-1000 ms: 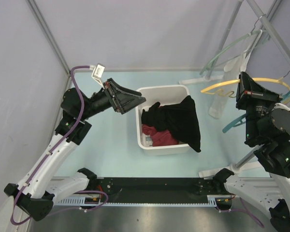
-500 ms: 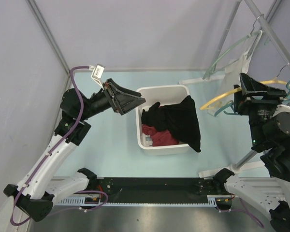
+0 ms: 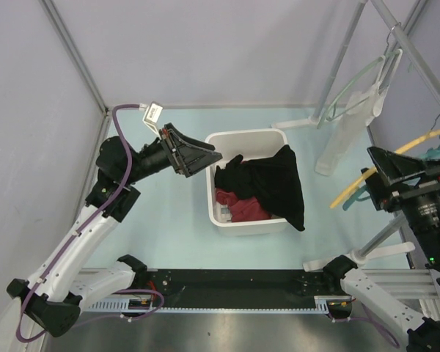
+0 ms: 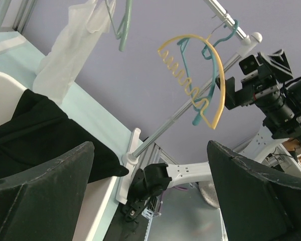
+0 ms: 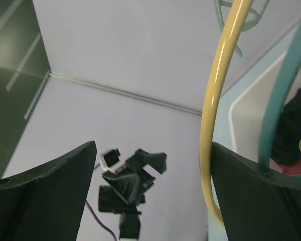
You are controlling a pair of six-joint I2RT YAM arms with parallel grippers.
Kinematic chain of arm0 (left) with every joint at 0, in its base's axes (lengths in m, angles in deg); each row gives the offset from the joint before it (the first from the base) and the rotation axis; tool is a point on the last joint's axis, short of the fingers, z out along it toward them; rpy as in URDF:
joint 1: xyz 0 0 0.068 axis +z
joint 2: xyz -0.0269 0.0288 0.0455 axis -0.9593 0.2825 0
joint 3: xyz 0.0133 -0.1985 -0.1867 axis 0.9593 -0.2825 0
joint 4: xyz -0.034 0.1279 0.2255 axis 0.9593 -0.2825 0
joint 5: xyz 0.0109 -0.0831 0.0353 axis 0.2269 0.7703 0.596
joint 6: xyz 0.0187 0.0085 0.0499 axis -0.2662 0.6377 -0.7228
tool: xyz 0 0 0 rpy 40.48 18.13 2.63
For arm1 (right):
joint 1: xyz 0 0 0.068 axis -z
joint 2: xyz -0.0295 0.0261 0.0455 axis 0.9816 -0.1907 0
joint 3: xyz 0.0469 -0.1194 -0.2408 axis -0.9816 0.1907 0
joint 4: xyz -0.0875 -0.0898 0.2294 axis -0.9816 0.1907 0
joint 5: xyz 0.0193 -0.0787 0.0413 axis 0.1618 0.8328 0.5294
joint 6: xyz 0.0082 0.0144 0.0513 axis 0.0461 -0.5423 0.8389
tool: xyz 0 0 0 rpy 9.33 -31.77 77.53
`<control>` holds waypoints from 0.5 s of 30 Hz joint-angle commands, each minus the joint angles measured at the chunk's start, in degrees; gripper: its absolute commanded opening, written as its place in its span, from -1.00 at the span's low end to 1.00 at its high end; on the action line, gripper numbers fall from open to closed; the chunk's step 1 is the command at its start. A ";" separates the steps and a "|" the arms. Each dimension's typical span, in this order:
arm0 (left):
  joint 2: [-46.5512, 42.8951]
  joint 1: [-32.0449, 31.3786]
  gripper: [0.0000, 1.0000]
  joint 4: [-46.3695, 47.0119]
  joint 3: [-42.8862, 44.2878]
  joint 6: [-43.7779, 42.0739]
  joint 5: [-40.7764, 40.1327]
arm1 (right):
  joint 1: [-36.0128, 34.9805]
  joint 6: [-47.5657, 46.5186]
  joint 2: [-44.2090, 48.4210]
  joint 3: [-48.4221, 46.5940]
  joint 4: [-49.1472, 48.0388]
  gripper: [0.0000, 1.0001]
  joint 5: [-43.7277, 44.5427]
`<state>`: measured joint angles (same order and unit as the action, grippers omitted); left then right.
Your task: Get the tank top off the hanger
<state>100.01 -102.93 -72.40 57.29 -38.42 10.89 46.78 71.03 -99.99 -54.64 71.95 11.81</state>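
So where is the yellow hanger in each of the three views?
Top external: yellow hanger at the far right, mid height.
Left wrist: upper centre-right, a bare yellow arc.
Right wrist: right of centre, a tall yellow curve.
Shared landmark: the black cloth in the white bin appears in all three.

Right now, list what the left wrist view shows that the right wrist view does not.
Only the left wrist view: the white tank top hanging at upper left, the rack's rail, and the right arm. Only the right wrist view: the left arm far off and a patch of red cloth. Both: the yellow hanger, the teal hanger, the black garment, and each camera's own fingers spread apart.
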 commanded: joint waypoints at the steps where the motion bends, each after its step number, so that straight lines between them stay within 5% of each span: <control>1: -0.69 -0.01 0.99 0.96 -1.24 -1.80 1.17 | 0.68 -7.25 2.55 0.52 5.91 0.95 -8.91; 7: -0.34 -0.01 0.99 0.96 -1.68 -1.98 1.35 | 0.94 -15.60 1.51 -0.52 10.99 0.99 -12.10; 15: -0.25 -0.01 0.99 0.25 -2.03 -2.59 1.35 | 2.17 -23.69 0.62 -6.33 18.39 0.99 -0.86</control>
<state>100.03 -102.93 -72.88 55.56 -39.33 11.02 48.39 54.68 -98.64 -57.59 87.80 6.30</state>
